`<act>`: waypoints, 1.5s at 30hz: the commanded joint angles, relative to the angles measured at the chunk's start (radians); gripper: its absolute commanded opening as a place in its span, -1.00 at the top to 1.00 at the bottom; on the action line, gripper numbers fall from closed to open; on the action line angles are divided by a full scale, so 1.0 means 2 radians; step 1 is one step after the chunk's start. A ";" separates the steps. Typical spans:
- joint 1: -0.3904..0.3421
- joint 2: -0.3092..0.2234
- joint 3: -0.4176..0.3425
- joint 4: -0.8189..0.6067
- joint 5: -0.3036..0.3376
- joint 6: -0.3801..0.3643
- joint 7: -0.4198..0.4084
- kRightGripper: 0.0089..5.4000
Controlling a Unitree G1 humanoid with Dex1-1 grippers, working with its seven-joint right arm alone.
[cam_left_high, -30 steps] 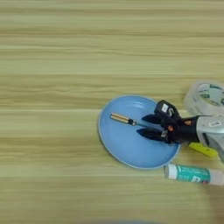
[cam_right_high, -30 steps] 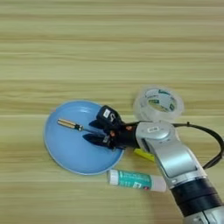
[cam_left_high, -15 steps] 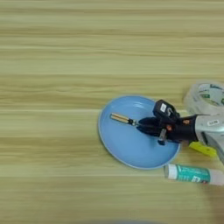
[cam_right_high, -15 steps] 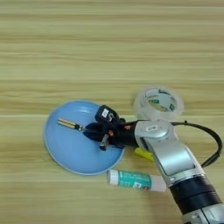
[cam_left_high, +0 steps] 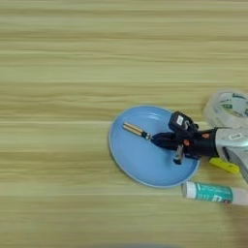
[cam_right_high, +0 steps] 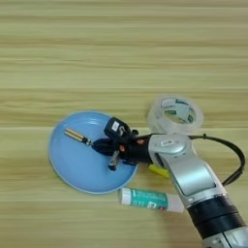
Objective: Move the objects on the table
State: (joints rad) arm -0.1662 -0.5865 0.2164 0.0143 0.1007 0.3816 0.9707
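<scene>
Hovering over the blue plate [cam_right_high: 72, 167], end effector [cam_right_high: 104, 147] clamped on the screwdriver [cam_right_high: 77, 137] tip, handle pointing to ten o'clock. Looks like mid-pickup; calls next for holding on and lifting clear. Glue stick [cam_right_high: 150, 199] lying at five o'clock on the counter [cam_right_high: 121, 58].

- The screwdriver [cam_left_high: 136, 131] tip lay hidden under the claw [cam_left_high: 167, 143].
- The glue stick [cam_left_high: 213, 193] and tape roll [cam_left_high: 227, 107] were cut by the left eye view's right edge.
- A yellow object [cam_right_high: 158, 170] sat mostly hidden beneath the forearm [cam_right_high: 186, 169].

Screwdriver [cam_right_high: 77, 136] lying in plate [cam_right_high: 72, 167]; tape roll [cam_right_high: 175, 114] sitting right of plate; glue stick [cam_right_high: 151, 199] lying at plate's near-right.
</scene>
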 commanded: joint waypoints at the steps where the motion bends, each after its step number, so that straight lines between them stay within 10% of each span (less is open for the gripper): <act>1: -0.013 -0.010 -0.016 -0.017 -0.001 -0.006 -0.013 0.97; 20: 0.022 -0.004 -0.050 -0.167 0.077 -0.049 0.042 0.97; 35: -0.097 0.022 -0.093 -0.034 0.012 -0.033 -0.084 0.97; 45: -0.136 -0.012 -0.099 0.052 -0.036 -0.030 -0.111 0.97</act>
State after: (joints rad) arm -0.3508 -0.5696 0.0468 0.1257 0.0386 0.3405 0.7819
